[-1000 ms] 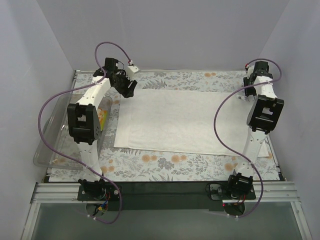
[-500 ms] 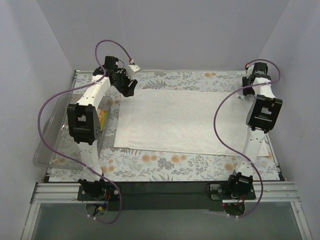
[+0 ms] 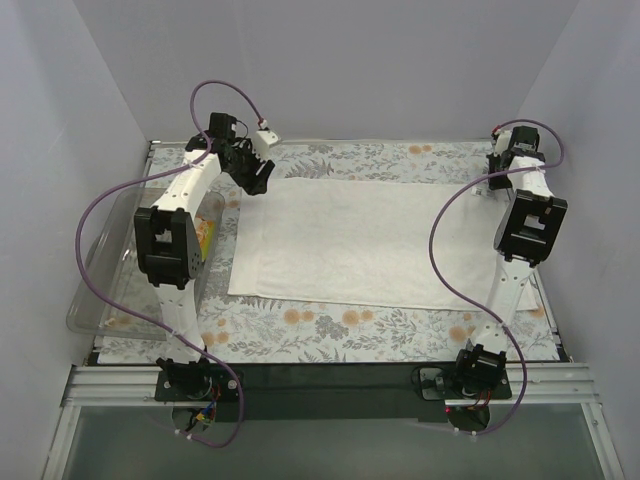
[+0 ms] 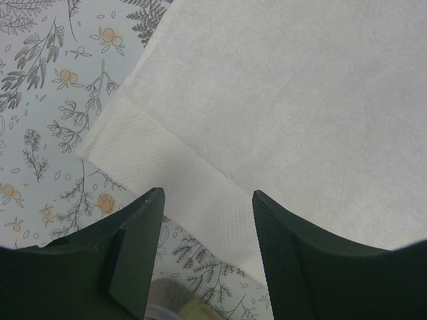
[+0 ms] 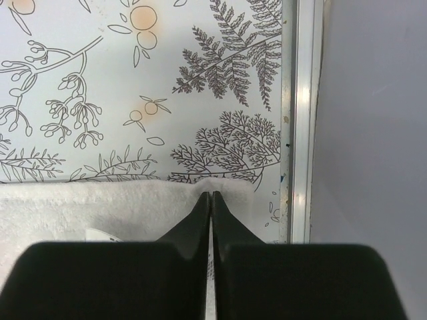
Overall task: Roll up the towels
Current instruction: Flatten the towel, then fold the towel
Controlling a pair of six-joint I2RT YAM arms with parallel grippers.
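Observation:
The large white towel [image 3: 360, 240] lies spread flat on the fern-patterned table covering [image 3: 330, 325]. My left gripper [image 3: 257, 178] hangs open over the towel's far left corner [image 4: 127, 147], with its jaws wide apart [image 4: 208, 193] and nothing between them. My right gripper [image 5: 211, 195] is shut on the towel's far right edge [image 5: 80, 207], which bulges up slightly at the tips. In the top view the right wrist [image 3: 515, 150] covers that corner. A small tag [image 5: 100, 235] peeks out beside the right fingers. The small orange-and-green cloth [image 3: 207, 237] lies in the bin, partly hidden by the left arm.
A clear plastic bin [image 3: 95, 270] stands at the table's left edge under the left arm. A metal rail [image 5: 303, 133] and the grey wall run just right of the right gripper. Grey walls enclose the table on three sides.
The right wrist has shifted slightly at the far right corner of the towel. The left arm has barely moved. The towel lies as before.

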